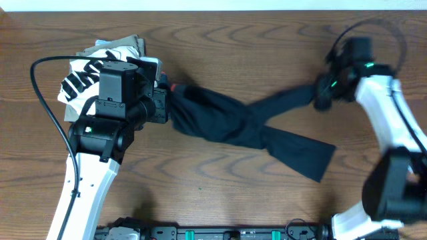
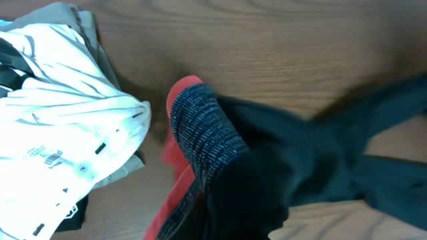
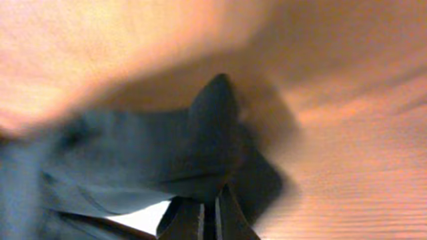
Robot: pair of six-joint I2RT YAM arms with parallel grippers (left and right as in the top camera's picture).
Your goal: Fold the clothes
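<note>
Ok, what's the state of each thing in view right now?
leggings: unfolded, stretched between the grippers, legs spread apart.
left gripper: shut on the leggings' waistband.
right gripper: shut on one leg's end.
white shirt: crumpled, far left.
khaki garment: bunched, partly under the shirt.

Setting: robotics lab workstation. Evidence: plain wood-grain surface (image 1: 220, 200); left arm (image 1: 87, 193) and right arm (image 1: 381, 117), white-and-black, mounted along the near edge; black base rail (image 1: 220, 234); loose black cable (image 1: 50, 108) trailing across.

pants (image 1: 220, 123): matt black cloth | table (image 1: 233, 200): smooth wood grain
</note>
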